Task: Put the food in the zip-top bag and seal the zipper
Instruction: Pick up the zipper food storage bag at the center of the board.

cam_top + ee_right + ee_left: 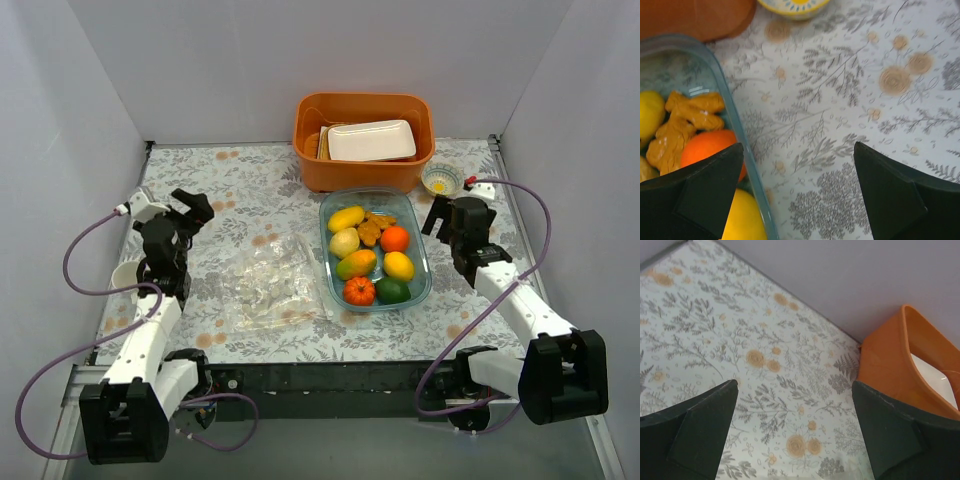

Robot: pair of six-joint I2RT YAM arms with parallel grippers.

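Observation:
The food [372,255], several glossy yellow, orange and green toy fruits plus an orange pumpkin, lies in the clear blue dish [424,256] at centre right. The zip-top bag [271,282] lies flat and empty on the cloth left of the dish; I cannot make out its zipper. My left gripper [193,208] is open and empty, up over the cloth at far left; its view [795,412] shows bare cloth between the fingers. My right gripper [437,216] is open and empty beside the dish's right rim [742,145], with an orange fruit [705,147] by its left finger.
An orange tub [363,140] holding a white tray [371,140] stands at the back centre and shows in the left wrist view [900,365]. A small yellow-patterned bowl [441,180] sits at back right. Grey walls enclose three sides.

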